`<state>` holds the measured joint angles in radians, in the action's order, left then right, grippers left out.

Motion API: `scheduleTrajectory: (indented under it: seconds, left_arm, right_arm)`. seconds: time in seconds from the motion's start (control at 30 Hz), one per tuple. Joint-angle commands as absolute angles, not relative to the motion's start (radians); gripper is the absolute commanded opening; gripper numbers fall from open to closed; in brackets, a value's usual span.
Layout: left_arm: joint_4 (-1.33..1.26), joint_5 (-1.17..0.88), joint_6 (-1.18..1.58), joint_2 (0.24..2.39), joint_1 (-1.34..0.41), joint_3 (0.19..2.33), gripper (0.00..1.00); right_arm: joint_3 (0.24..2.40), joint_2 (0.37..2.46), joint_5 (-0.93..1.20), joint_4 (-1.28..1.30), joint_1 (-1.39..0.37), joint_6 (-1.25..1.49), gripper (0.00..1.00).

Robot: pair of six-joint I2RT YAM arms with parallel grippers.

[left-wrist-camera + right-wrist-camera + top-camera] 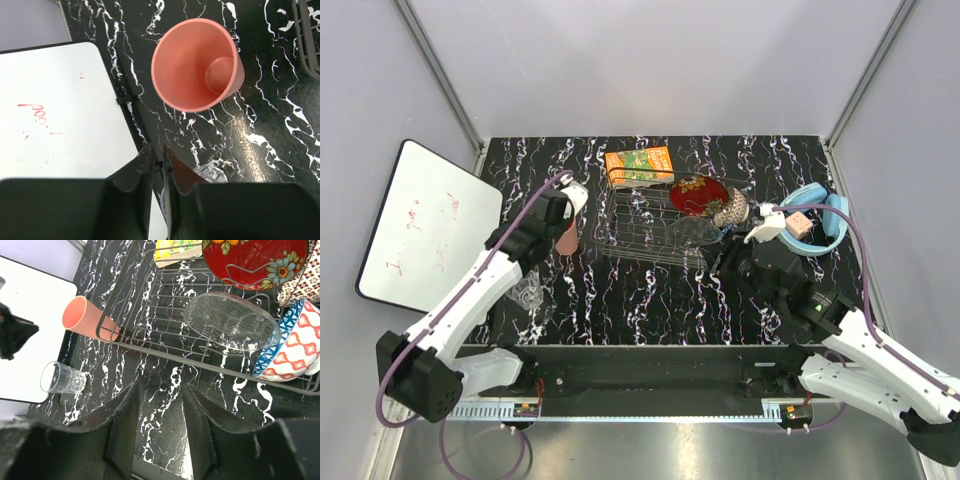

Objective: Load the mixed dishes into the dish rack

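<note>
Four dishes already sit in the silver wire dish rack (640, 225). The red floral plate (257, 262) stands on edge between wires at the far side, and the clear glass bowl (232, 322) leans tilted just near of it. The blue patterned bowl (295, 347) and the brownish patterned bowl (730, 210) are tipped up at the right end. They are probably set on edge so that they drain and take little room.

Two dishes remain on the black marbled table (650, 295). The salmon-pink cup (197, 65) stands upright, mouth up, just outside the rack's left side. The clear drinking glass (62, 377) stands nearer, beside the white board (430, 225).

The left gripper (156, 162) hangs above the table close by the cup, its camera looking down into it. Its fingers are drawn almost together with nothing between them, and the cup lies beyond the tips, apart from them. To take the cup, the claw would have to widen first. The right gripper (160, 425) hovers at the rack's near right — fingers spread, empty.
</note>
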<state>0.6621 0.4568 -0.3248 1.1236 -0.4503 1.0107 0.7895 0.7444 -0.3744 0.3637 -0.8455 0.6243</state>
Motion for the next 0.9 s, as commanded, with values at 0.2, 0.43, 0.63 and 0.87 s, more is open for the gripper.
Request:
scheduleTrajectory:
  seconds: [0.2,0.43,0.63,0.87]
  left_arm:
    - [0.552,0.422,-0.330,1.264,-0.445,1.100,0.81]
    - [0.512,0.376,-0.282,1.289,-0.359,1.158,0.83]
    - [0.517,0.299,-0.275,1.368,-0.215,1.212,0.83]
    - [0.511,0.268,-0.273,1.431,-0.192,1.221,0.82]
  right_arm:
    - [0.792,0.781,-0.387,0.296,-0.850,0.600,0.50]
    - [0.776,0.753,-0.455,0.296,-0.848,0.566,0.54]
    - [0.778,0.836,-0.612,0.261,-0.851,0.465,0.57]
    - [0.883,1.146,-0.641,0.169,-0.841,0.411,0.63]
